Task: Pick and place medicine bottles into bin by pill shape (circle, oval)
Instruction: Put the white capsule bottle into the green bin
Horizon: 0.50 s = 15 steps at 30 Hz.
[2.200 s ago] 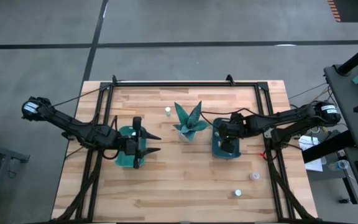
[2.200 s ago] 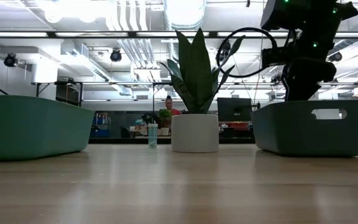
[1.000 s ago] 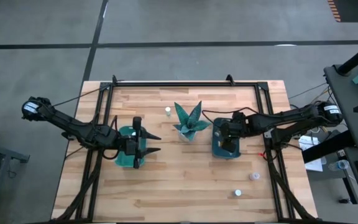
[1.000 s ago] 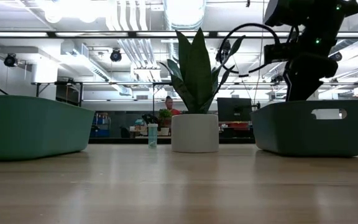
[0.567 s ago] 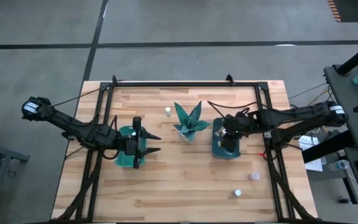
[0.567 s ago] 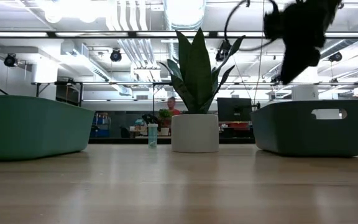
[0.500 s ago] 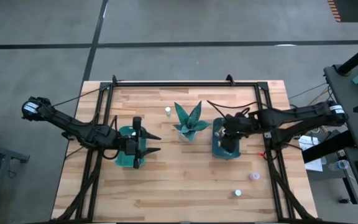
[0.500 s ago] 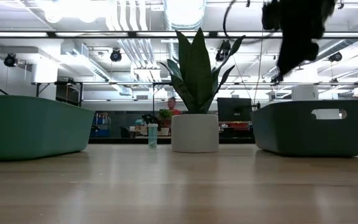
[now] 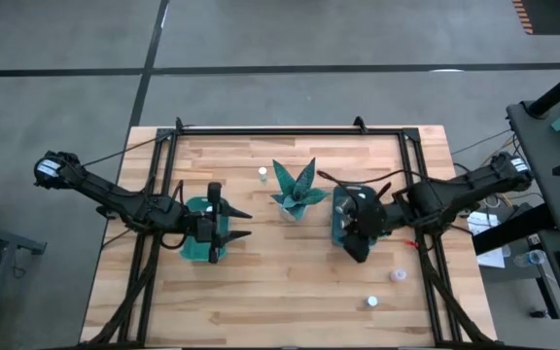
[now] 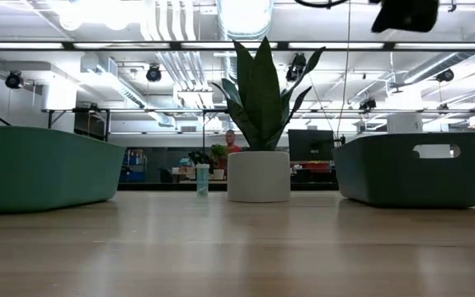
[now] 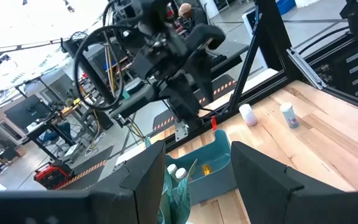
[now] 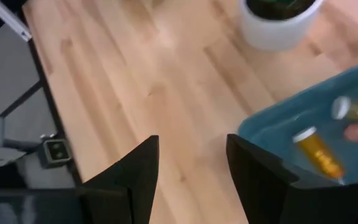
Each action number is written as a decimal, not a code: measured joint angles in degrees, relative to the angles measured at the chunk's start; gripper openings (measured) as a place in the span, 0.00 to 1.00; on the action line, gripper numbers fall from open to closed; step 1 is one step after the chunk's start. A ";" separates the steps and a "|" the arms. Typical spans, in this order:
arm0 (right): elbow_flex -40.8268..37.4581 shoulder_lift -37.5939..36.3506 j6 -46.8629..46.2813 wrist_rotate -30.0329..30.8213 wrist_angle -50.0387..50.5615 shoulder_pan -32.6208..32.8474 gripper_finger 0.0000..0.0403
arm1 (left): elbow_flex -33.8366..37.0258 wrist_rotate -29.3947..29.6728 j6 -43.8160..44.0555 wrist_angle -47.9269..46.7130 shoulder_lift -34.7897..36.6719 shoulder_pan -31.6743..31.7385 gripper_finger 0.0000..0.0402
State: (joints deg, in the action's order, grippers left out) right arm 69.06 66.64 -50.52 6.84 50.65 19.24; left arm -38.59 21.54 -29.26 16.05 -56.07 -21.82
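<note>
Right gripper (image 9: 356, 249): I hang over the near edge of the right teal bin (image 9: 339, 231), fingers spread with bare wood between them in my wrist view, nothing held.
Left gripper (image 9: 231, 224): parked over the left teal bin (image 9: 194, 243), fingers apart and empty (it just waits there).
Bottles in my bin: an orange bottle (image 12: 316, 152) lies on its side in there, with another white-capped one (image 12: 352, 109) beside it.
Loose bottles: two white-capped bottles stand on the table toward the front right, one (image 9: 396, 275) near me, one (image 9: 371, 301) farther toward the front edge; a third (image 9: 262, 174) sits beyond the potted plant (image 9: 296, 192).
Where my target lies: the nearer loose bottle is apart from my fingertips, toward the front right, not under me yet.
Risk one: these bottles are tiny and round; an off-centre pinch could tip one and send it rolling to the table edge.
Risk two: I cannot read pill shape from here, so a wrong-bin drop is possible.
Risk three: swinging low, I could clip the bin wall.
</note>
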 joint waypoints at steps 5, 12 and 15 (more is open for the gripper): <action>0.45 1.32 -4.24 -1.00 0.23 3.65 0.44 | 0.13 0.00 0.03 -0.02 0.00 0.00 0.42; -1.18 1.91 -2.30 -0.88 0.18 6.84 0.44 | 0.20 0.00 0.08 0.05 0.00 -0.01 0.42; -2.55 1.88 1.06 -0.81 0.10 7.15 0.44 | 0.20 0.00 0.16 0.05 0.00 -0.02 0.42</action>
State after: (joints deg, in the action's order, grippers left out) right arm 66.51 68.52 -49.47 6.04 50.75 26.39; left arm -38.39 21.54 -29.10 16.10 -56.07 -21.84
